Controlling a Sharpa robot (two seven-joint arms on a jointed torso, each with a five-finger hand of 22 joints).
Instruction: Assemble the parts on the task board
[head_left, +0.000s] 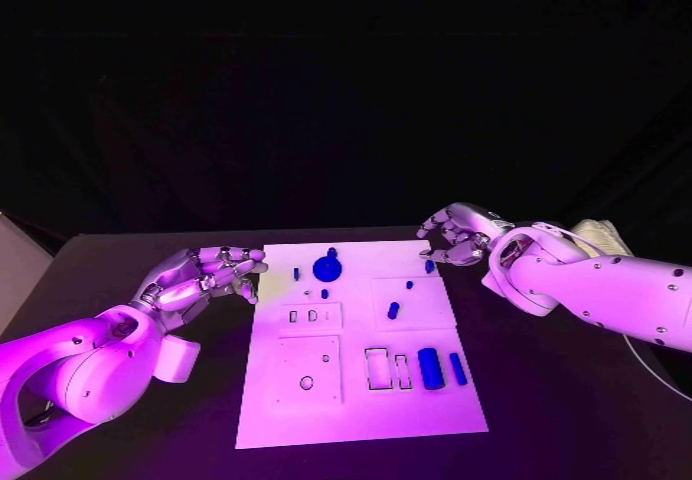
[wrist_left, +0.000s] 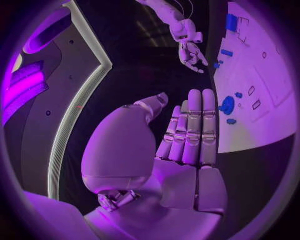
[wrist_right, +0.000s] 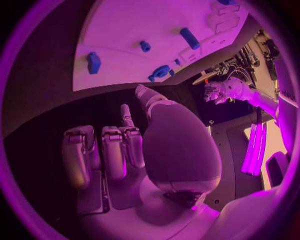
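The white task board (head_left: 361, 410) lies in the middle of the black table. On it are a round blue disc (head_left: 327, 268), a blue cylinder (head_left: 430, 368), a thin blue bar (head_left: 457, 368) and several small blue pieces, one of them (head_left: 430, 266) at the far right edge. My left hand (head_left: 209, 275) hovers at the board's left edge, level with the disc (wrist_left: 227, 105). Its fingers (wrist_left: 195, 130) lie straight and side by side, holding nothing. My right hand (head_left: 459, 233) hangs over the board's far right corner with bent fingers (wrist_right: 119, 150) and nothing in them.
Several rectangular recesses (head_left: 378, 368) and a round hole (head_left: 306, 382) mark the board's near half. A pale bundle (head_left: 599, 235) lies at the table's far right, and a cable (head_left: 656, 372) runs along the right side. Bare table (head_left: 577, 430) flanks the board.
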